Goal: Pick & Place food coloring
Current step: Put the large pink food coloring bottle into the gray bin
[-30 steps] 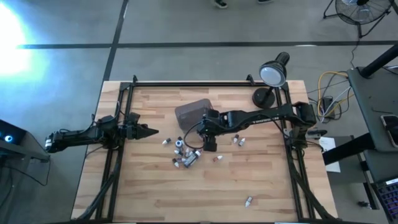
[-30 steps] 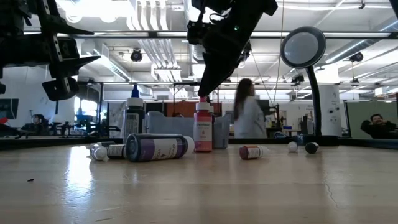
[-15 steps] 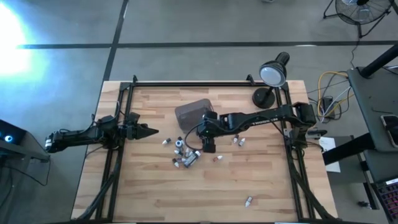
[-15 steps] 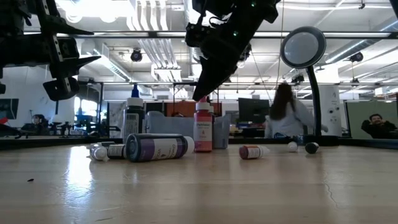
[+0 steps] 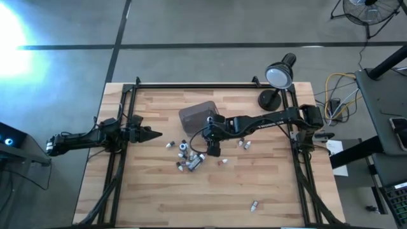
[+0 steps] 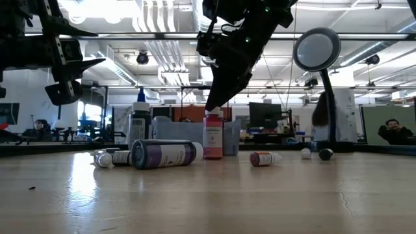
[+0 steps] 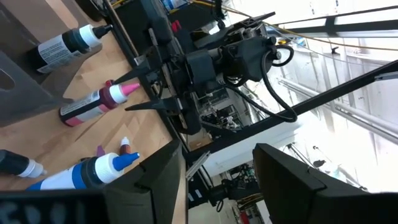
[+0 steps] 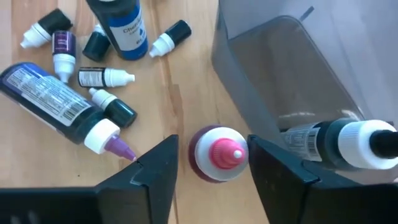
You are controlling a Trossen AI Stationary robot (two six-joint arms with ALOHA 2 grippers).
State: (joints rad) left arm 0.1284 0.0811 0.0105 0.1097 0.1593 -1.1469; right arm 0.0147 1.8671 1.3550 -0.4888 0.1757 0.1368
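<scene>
Right gripper (image 8: 211, 171) hangs directly above an upright pink-capped bottle (image 8: 218, 154), fingers parted to either side of the cap, nothing grasped; in the low view the fingertips sit just over that bottle (image 6: 212, 134), not clearly touching. Just beside it stands the translucent grey square tub (image 8: 292, 81), with a black-tipped bottle (image 8: 339, 144) standing at its wall. On the other side a large dark bottle with a purple tip (image 8: 62, 112) lies flat, and past it a scatter of small food coloring bottles (image 8: 106, 77) with white and dark caps, some touching, plus an upright blue bottle (image 8: 122, 28). The high view shows what the wrist camera cannot: the whole cluster (image 5: 189, 156) near the centre of the wooden table (image 5: 159, 197), two more small bottles (image 5: 244, 144) beside the right arm, one apart at (image 5: 222, 161), and a stray one (image 5: 254, 205) well apart near the front edge. Left gripper (image 5: 152, 134) waits at the left side of the table, raised, jaws apart and holding nothing. The low view gives heights: the purple-labelled bottle (image 6: 166, 153) on its side, a small red-labelled one (image 6: 263, 158) lying alone. A round lamp (image 5: 278, 75) on a black base stands at the table's far right corner. Floor is grey concrete; beyond the table is an open workshop with ceiling ducts, and a seated person (image 6: 393, 133) at far right.
</scene>
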